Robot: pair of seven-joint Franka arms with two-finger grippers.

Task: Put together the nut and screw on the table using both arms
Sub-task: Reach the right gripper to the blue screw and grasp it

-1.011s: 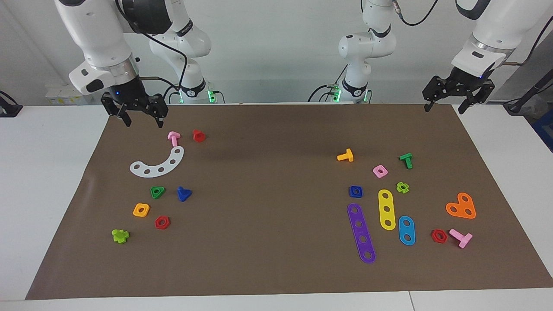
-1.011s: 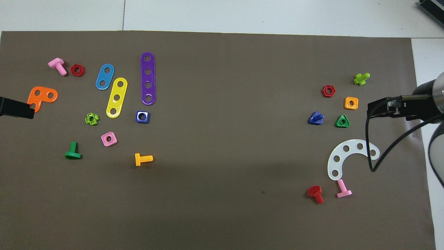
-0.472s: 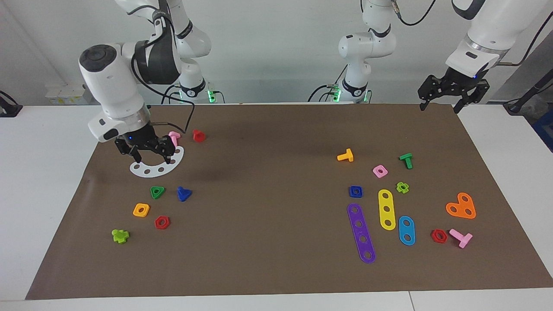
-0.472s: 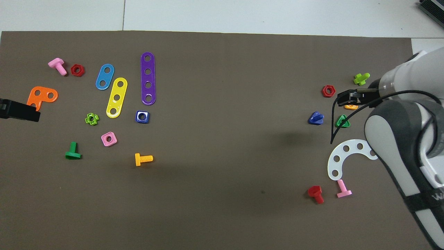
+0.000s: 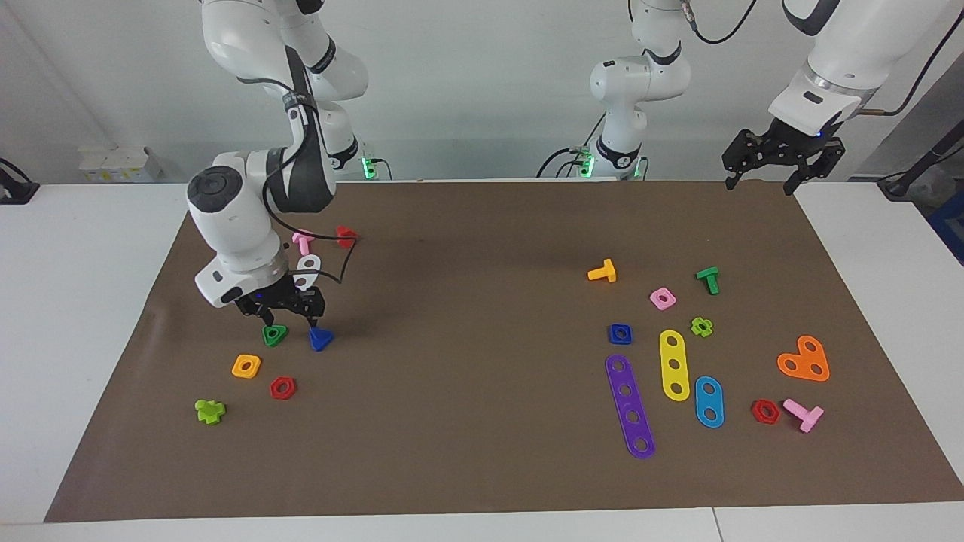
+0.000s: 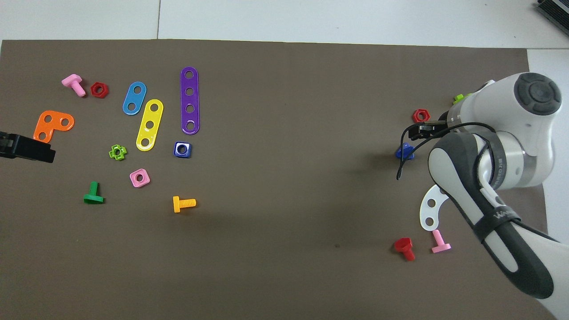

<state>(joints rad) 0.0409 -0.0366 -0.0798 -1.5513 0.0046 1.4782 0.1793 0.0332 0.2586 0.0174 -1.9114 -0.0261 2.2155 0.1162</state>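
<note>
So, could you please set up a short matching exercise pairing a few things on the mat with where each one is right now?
Things:
1. blue screw
2. blue nut
3. right gripper
4. left gripper

Places:
A. beside the purple strip
B. up over the mat's corner at the left arm's end
C. low over the green triangle nut and blue screw
D. beside the green triangle nut

Pairs: 1-D, 2-A, 3-C, 4-B
</note>
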